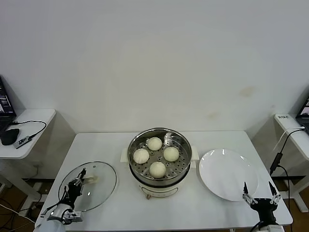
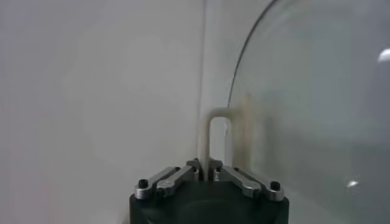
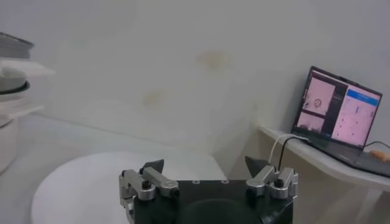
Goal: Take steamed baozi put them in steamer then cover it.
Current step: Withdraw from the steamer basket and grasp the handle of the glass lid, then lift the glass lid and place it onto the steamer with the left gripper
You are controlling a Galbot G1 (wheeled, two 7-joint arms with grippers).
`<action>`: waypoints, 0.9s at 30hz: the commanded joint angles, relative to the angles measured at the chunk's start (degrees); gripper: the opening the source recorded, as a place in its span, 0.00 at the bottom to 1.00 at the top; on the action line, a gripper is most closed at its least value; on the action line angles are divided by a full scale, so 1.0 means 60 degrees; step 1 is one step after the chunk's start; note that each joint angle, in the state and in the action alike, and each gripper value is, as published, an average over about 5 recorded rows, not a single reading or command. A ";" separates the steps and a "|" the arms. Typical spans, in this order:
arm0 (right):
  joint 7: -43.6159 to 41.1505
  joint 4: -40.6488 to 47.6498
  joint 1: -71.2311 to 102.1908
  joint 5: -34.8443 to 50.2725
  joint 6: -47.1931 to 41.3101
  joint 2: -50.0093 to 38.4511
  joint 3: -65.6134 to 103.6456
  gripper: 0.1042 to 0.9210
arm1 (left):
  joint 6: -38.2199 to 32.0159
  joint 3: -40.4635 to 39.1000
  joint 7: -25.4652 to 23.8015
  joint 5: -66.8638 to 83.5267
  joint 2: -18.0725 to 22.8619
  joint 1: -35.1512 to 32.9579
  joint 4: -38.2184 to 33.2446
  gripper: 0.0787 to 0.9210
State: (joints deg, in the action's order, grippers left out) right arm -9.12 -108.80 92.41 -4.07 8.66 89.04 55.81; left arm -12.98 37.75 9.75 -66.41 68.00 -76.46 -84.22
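Several cream-white steamed baozi point(image 1: 154, 143) lie in the shiny steel steamer point(image 1: 133, 145) at the middle of the table. Left of it, the round glass lid point(image 1: 104, 186) lies flat on the table. My left gripper point(image 1: 83, 175) is shut on the lid's cream loop handle point(image 1: 91, 179). The left wrist view shows that handle point(image 2: 210, 131) pinched between the jaws of the left gripper point(image 2: 209, 170), with the glass lid point(image 2: 317, 109) beside it. My right gripper point(image 1: 260, 193) stands open and empty at the near edge of the white plate point(image 1: 224, 174).
In the right wrist view the open right gripper point(image 3: 205, 163) hangs over the plate point(image 3: 85, 182), with the steamer point(image 3: 9, 91) far off. A side table with a laptop point(image 3: 338, 109) and a cable point(image 1: 282, 152) stands on the right. Another side table point(image 1: 29, 121) stands on the left.
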 commanded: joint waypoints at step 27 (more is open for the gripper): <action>-0.0373 0.0145 -0.0115 -0.1076 0.0141 -0.0398 -0.1028 0.88 | 0.4032 -0.1618 -0.2503 0.2246 -0.2138 -0.0413 -0.7053 0.09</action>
State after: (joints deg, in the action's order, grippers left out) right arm -11.09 -108.12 92.26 -7.81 9.26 86.77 51.11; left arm -1.39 41.56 0.20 -54.48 59.65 -84.70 -113.94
